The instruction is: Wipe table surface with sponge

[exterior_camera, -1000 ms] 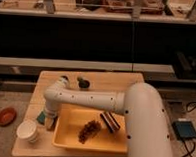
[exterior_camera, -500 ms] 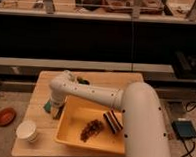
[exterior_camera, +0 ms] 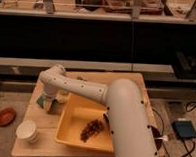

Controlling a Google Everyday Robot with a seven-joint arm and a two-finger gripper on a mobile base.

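Entries are being listed from the left edge across.

- Reddish bowl [exterior_camera: 5, 116]: being recorded on the floor, left of the desk [exterior_camera: 52, 140] and apart from it.
- Paper cup [exterior_camera: 27, 130]: being shown upright near the desk's front left corner, well clear of the sponge.
- Sponge [exterior_camera: 41, 100]: being seen as a small teal block low over the left part of the desk, behind the cup and just left of the yellow tray. It is touching or just beside the pincer; whether it is being pressed flat on the wood cannot be told.
- Pincer [exterior_camera: 49, 105]: being held pointing down at the desk's left side, at the sponge. It is partly open; whether the sponge is being gripped cannot be told.
- Yellow tray [exterior_camera: 62, 125]: being carried on the desk's middle, with dark scraps [exterior_camera: 92, 128] lying inside.
- White arm [exterior_camera: 124, 119]: being seen reaching from the front right across the tray.
- Blue box [exterior_camera: 183, 129]: being recorded on the floor at right.

Handling, as judged: the sponge is being taken for light, soft and compressible, not fragile. It is best pinched across its short sides, near the top, so that the lower face is being left free to rub the wood. A squeezed block may be expected to slip or fold under drag.
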